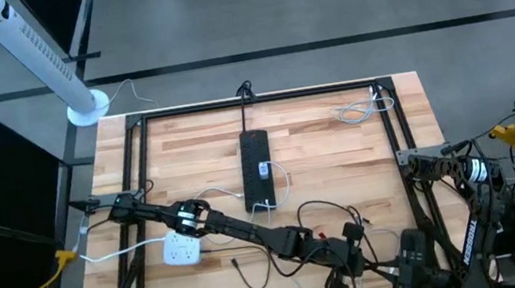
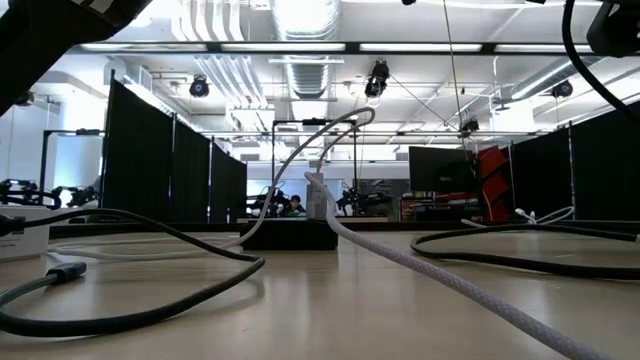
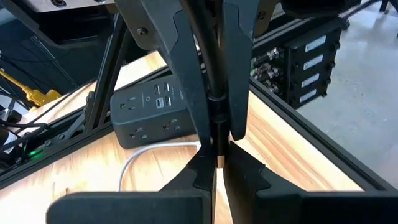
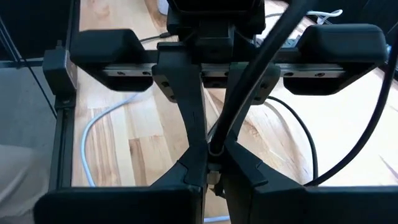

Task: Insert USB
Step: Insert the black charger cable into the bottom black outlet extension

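- Inspecting the table [image 1: 340, 153] from above, we are finding both arms reaching low over its near edge, close together.
- We are seeing the left gripper [image 3: 217, 134] clenched on a black cable [image 3: 208, 68]; its fingers [image 3: 189, 93] are pressing the cable from both sides, with a connector end showing just at the fingertips.
- We are seeing the right gripper [image 4: 214, 152] likewise clenched on a black cable [image 4: 249, 87], which is running up between its fingers [image 4: 189, 112] and away over the wood.
- We are noting the two wrist views facing each other, so we are taking this as one cable held at two places, though we cannot tell for certain.
- We are locating a black power strip [image 1: 257, 169] lying lengthwise at mid-table, well apart from both grippers, with a white plug and lead seated in it.
- We are locating a white adapter [image 1: 181, 248] just beside the left arm, its white lead trailing off the left edge.
- We are recording a dark outlet block [image 3: 149, 115] with USB ports lying beyond the left gripper, not touching the held cable.
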Robot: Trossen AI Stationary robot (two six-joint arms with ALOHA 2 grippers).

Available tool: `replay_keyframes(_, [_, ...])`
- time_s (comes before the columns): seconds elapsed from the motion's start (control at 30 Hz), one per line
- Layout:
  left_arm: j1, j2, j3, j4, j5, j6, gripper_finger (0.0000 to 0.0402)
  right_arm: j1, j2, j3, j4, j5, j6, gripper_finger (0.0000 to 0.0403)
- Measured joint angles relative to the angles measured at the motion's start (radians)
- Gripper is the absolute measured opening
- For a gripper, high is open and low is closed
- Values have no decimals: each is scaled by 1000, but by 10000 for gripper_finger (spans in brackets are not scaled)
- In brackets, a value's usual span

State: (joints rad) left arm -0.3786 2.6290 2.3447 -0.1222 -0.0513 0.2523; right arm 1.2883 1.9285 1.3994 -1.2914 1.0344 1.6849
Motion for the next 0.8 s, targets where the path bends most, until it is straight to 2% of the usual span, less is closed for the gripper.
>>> replay_keyframes(0.1, [0,-13,0,-55,0,5,7,-2,0,0,2,-24,-41,18])
replay_keyframes(0.17, [0,-22,0,-95,3,4,6,-2,0,0,4,-46,-83,34])
replay_keyframes(0.33, [-7,-49,0,-199,47,-2,6,-4,0,-2,-2,-68,-158,125])
replay_keyframes(0.43, [-10,-66,0,-263,89,-15,5,-10,0,-2,7,-133,-258,176])
replay_keyframes(0.57, [-2,-87,0,-429,166,-45,5,-14,0,2,86,-275,-545,218])
replay_keyframes(0.67, [14,-92,0,-566,252,-88,5,-27,0,3,211,-290,-802,227])
replay_keyframes(0.8, [49,-92,-4,-691,437,-130,5,-77,5,29,380,-278,-1195,221])
